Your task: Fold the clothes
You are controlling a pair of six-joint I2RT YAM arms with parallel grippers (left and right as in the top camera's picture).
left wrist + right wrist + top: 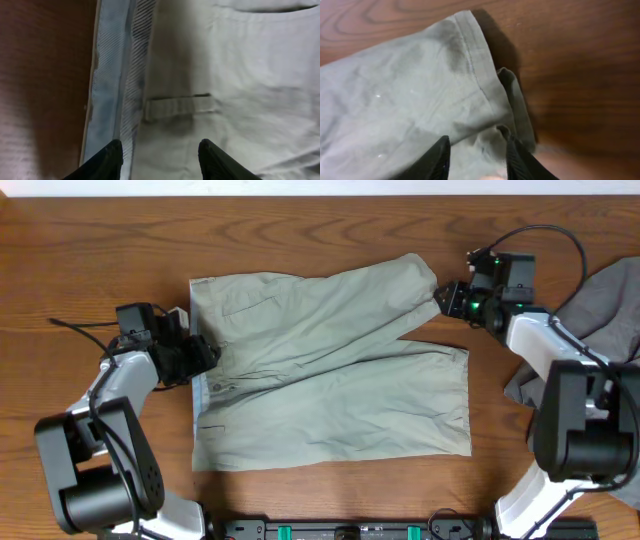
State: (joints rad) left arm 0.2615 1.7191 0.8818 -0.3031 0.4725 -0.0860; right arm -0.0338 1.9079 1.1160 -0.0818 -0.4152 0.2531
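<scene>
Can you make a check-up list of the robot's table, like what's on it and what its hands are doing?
Surface: brown wooden table.
Job's things: khaki shorts spread flat in the middle, waistband toward the left arm; grey garment crumpled at the table's right edge, partly under the right arm.
Clutter: nothing seen.
Hands: left hand open over the waistband; right hand has its fingers apart around a leg hem, grip unclear.
Cables: black cable beside the left arm; second black cable looping behind the right arm.
Surroundings: black rail along the near edge.
</scene>
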